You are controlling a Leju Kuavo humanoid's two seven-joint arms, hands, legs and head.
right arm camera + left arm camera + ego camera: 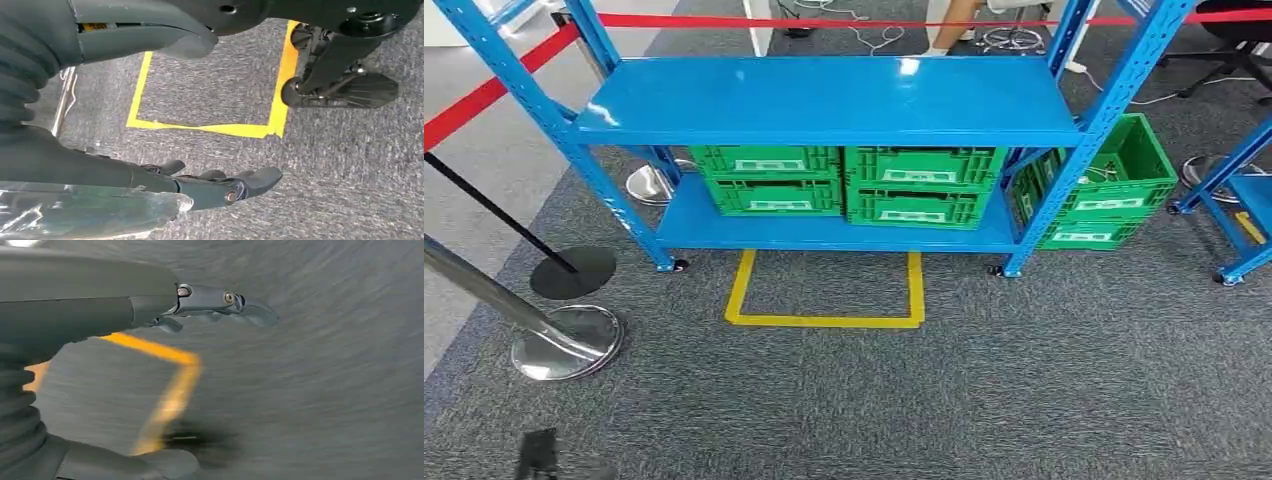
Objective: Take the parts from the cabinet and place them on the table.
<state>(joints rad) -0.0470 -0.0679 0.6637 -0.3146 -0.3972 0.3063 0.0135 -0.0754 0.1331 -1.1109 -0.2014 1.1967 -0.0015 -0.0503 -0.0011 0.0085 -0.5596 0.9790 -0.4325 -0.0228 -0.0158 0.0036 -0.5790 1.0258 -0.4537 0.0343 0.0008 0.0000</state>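
The parts sit somewhere in the green crates [844,187], four stacked two by two on the lower shelf of the blue cabinet [824,100], centre of the head frame; what is inside them cannot be made out. Two more crates [1104,190] stand stacked on the carpet at the rack's right end, the upper one open-topped. A yellow tape outline [824,318] lies on the grey carpet just in front of the rack, and chrome barrier posts [559,340] with a red belt fill the left side.

The left wrist frame, blurred, has the left hand [215,302] at upper centre, fingers straight and holding nothing, over the tape.

The right wrist frame has the right hand [220,185] at lower centre, fingers extended and empty.
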